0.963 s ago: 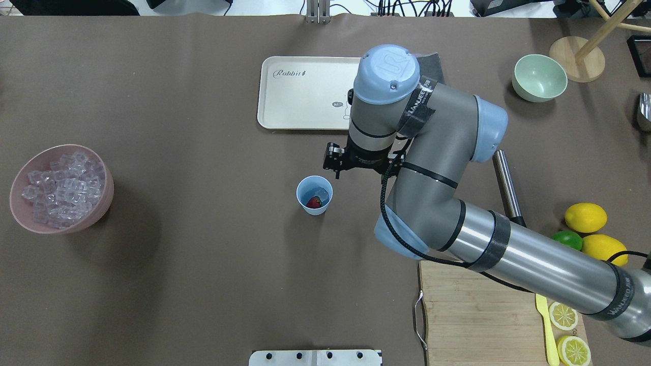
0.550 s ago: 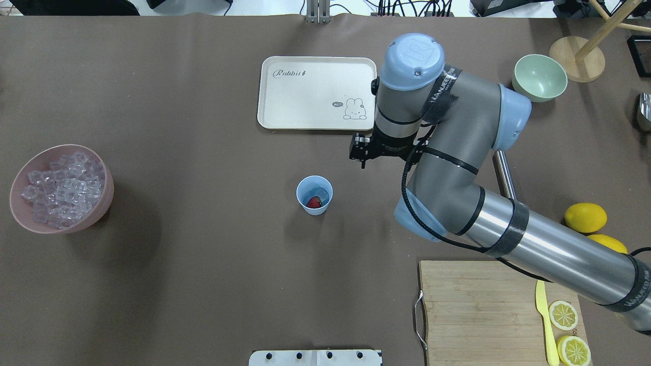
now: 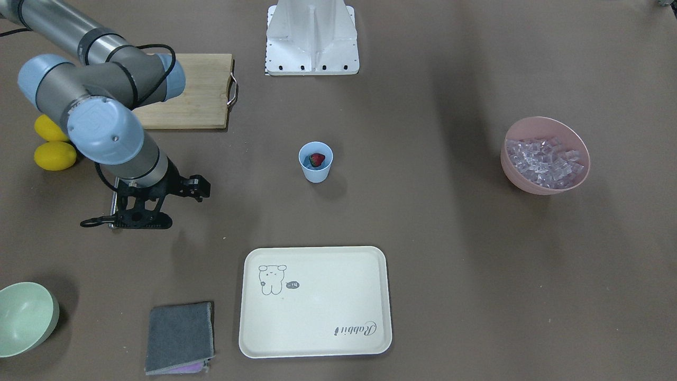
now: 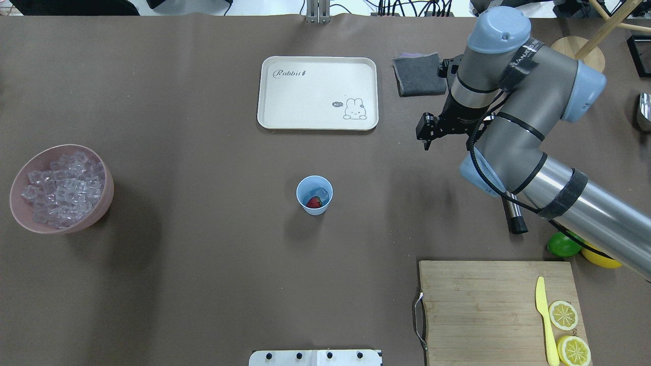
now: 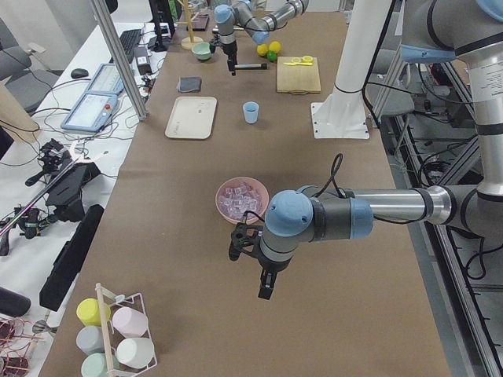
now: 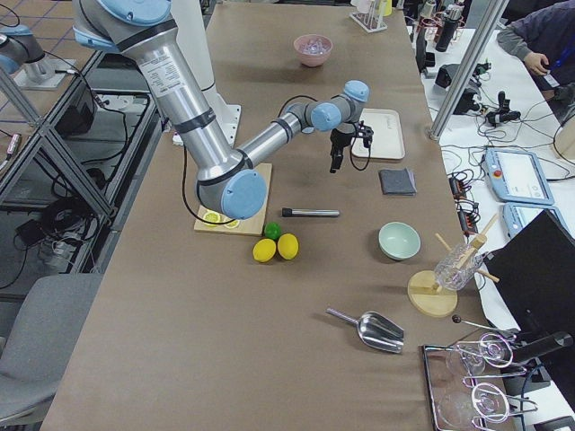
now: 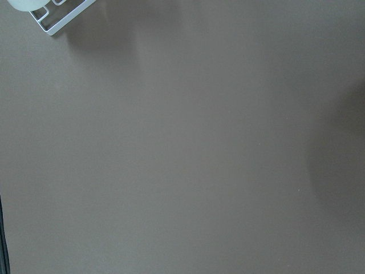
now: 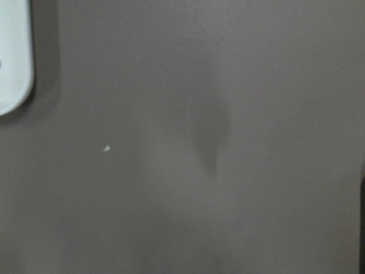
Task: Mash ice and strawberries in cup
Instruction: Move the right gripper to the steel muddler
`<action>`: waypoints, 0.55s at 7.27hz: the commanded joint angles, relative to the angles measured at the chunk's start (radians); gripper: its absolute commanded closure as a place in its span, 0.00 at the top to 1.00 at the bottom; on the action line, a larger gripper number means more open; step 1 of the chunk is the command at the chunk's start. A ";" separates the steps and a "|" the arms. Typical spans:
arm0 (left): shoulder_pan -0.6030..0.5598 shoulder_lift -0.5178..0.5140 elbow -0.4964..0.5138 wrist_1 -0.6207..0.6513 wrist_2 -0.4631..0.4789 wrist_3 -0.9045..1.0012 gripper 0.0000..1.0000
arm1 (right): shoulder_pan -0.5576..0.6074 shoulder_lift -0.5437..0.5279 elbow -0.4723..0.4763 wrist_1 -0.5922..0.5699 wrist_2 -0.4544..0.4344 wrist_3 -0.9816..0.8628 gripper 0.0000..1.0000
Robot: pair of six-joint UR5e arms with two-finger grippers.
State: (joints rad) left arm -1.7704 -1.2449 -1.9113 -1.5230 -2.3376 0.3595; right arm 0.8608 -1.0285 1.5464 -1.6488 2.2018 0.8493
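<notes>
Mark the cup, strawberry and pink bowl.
cup (image 4: 316, 210): overhead view, outer wall.
strawberry (image 4: 314, 203): overhead view, red body inside the cup.
pink bowl (image 4: 107, 196): overhead view, outer wall.

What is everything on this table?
cup: one, light blue, centre
strawberry: one, red, in cup
ice cubes: many, clear, in pink bowl; one seemingly in cup
pink bowl: one, robot's left
tray: one, cream, beyond cup
cloth: one, grey, beside tray
green bowl: one, pale, far right
steel rod: one, silver, right
lemons: two, yellow, beside green lime
cutting board: one, wooden, bearing yellow knife, two lemon slices
scoop: one, metal, right end
right gripper: black, near rod
left gripper: black, above table
</notes>
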 commanded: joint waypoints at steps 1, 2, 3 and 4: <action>0.002 0.004 -0.003 -0.005 0.004 -0.004 0.98 | 0.075 -0.045 -0.096 0.076 0.047 -0.094 1.00; 0.002 0.004 -0.002 -0.006 0.006 -0.002 0.98 | 0.086 -0.080 -0.112 0.076 0.047 -0.171 1.00; 0.000 0.004 -0.005 -0.008 0.006 -0.002 0.98 | 0.092 -0.100 -0.111 0.078 0.062 -0.186 1.00; 0.000 0.004 -0.005 -0.009 0.006 -0.001 0.98 | 0.092 -0.107 -0.111 0.078 0.082 -0.188 1.00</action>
State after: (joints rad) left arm -1.7694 -1.2411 -1.9149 -1.5305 -2.3319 0.3576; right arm 0.9469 -1.1172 1.4399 -1.5727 2.2618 0.6816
